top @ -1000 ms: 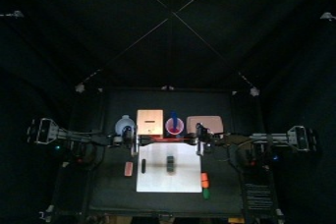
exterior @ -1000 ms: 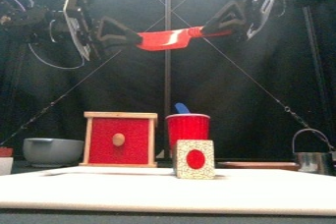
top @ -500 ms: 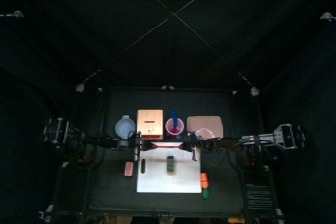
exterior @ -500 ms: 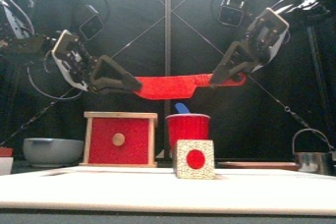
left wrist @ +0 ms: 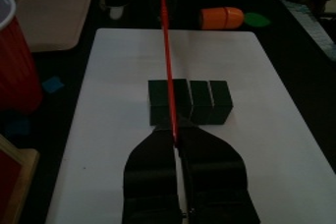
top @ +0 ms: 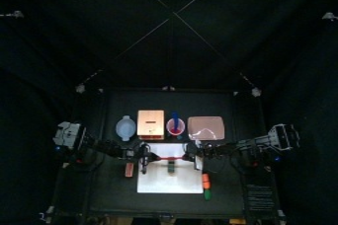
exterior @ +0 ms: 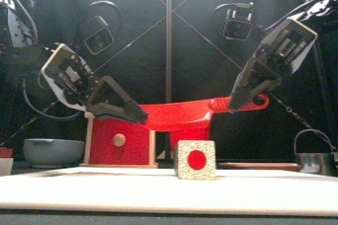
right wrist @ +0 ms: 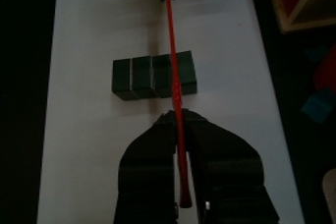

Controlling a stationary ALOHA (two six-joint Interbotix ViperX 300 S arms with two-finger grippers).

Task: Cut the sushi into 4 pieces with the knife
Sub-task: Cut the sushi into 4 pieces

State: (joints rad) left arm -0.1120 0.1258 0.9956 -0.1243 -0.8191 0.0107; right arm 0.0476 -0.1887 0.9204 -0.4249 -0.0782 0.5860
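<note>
The red toy knife (exterior: 179, 115) hangs level above the white cutting board (top: 153, 177), held at both ends. My left gripper (exterior: 126, 111) is shut on one end and my right gripper (exterior: 244, 96) on the other. The dark green sushi roll (left wrist: 192, 102) lies across the board (left wrist: 132, 71) under the blade (left wrist: 165, 61). In the right wrist view the blade (right wrist: 171, 51) crosses the roll (right wrist: 155, 76) near a seam. From the front the roll's white end with a red centre (exterior: 197, 160) sits just below the knife. A gap remains between blade and roll.
Behind the board stand the blue-grey bowl (top: 126, 126), the wooden box (top: 152, 122), the red cup (top: 175, 125) and the pink tray (top: 207, 126). An orange toy (top: 208, 181) and a green one (top: 209, 193) lie right of the board. The metal pail (exterior: 313, 160) stands at the far right.
Both grippers have come down together with the knife, from high above the table to just over the sushi roll. The roll has not moved.
</note>
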